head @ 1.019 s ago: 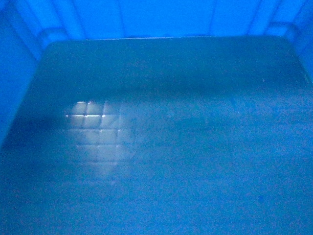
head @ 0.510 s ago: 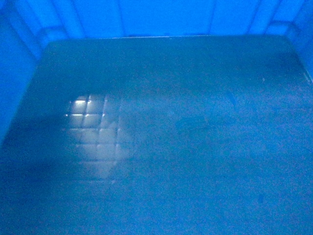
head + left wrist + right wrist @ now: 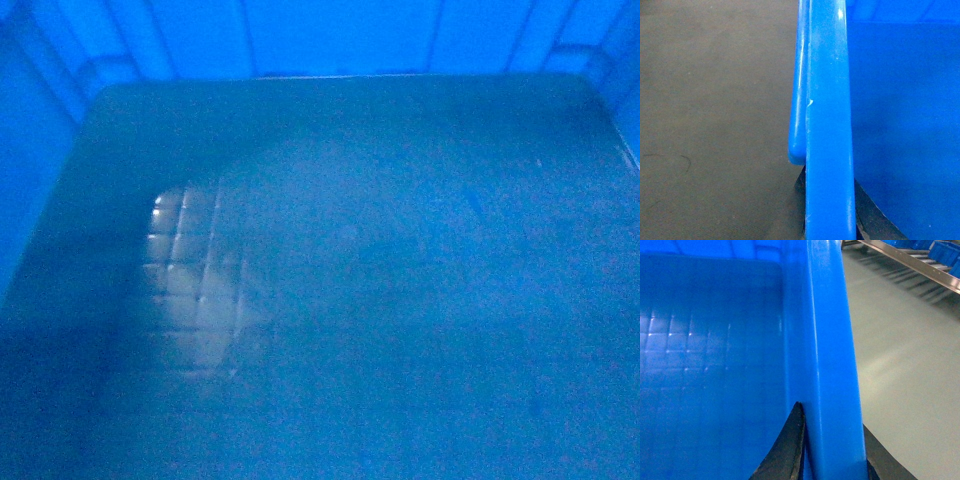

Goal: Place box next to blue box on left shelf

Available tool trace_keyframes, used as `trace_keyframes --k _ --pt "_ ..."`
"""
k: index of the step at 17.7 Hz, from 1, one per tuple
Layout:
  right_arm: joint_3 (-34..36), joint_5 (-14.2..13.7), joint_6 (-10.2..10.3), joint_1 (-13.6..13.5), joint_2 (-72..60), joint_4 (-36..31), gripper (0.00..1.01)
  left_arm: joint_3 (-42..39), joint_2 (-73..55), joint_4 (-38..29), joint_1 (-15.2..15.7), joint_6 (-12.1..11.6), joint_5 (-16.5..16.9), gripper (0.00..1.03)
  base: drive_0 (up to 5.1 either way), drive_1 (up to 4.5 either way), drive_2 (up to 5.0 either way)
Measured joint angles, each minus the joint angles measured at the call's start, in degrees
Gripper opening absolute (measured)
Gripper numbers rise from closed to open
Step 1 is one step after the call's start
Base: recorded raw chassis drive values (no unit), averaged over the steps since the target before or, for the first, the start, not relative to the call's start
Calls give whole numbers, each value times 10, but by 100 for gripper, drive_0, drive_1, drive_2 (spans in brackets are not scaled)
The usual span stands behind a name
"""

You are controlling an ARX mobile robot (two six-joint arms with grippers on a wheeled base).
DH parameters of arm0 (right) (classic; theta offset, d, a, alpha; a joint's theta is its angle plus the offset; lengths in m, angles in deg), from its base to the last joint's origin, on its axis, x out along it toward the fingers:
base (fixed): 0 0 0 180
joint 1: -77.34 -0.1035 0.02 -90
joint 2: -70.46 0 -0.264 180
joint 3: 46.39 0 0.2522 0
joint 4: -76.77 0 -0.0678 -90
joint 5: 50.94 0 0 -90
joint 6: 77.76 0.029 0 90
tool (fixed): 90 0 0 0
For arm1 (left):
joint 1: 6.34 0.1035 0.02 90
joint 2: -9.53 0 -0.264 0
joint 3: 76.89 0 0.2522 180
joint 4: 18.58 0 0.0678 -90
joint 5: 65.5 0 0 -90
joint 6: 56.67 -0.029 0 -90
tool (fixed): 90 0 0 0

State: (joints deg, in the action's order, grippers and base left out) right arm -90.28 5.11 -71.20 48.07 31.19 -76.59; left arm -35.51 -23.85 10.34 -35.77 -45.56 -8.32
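The box (image 3: 400, 300) fills the head view completely: smooth blue floor, a faint square-grid pattern catching a pale glare left of centre, and brighter blue walls rising along the top and both sides. Nothing lies on that floor.

Over to the left wrist view: the thick, rounded rim of the box (image 3: 827, 125) runs straight up the middle, with a rounded lip beside it on the outside and dark floor (image 3: 715, 125) beyond. The left gripper (image 3: 829, 220) sits at the bottom of the frame, its 2 black fingers (image 3: 872, 217) straddling the rim, 1 on each face of the wall, clamped on it.

Right wrist view, same story mirrored: the rim (image 3: 832, 365) climbs the frame, the grid-marked interior to its left, pale grey floor (image 3: 905, 365) to its right. The right gripper (image 3: 832, 460) pinches the wall, 1 dark finger (image 3: 787, 450) inside, 1 outside. Far top right, a grey metal rail (image 3: 920, 265) with blue trays (image 3: 942, 250) behind it, well apart from the box.
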Motion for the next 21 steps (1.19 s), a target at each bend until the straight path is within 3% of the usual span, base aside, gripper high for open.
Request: trace_keyframes --k 21 --pt "0 0 0 0 0 0 15 0 0 -1 0 0 0 7 -170 -170 -170"
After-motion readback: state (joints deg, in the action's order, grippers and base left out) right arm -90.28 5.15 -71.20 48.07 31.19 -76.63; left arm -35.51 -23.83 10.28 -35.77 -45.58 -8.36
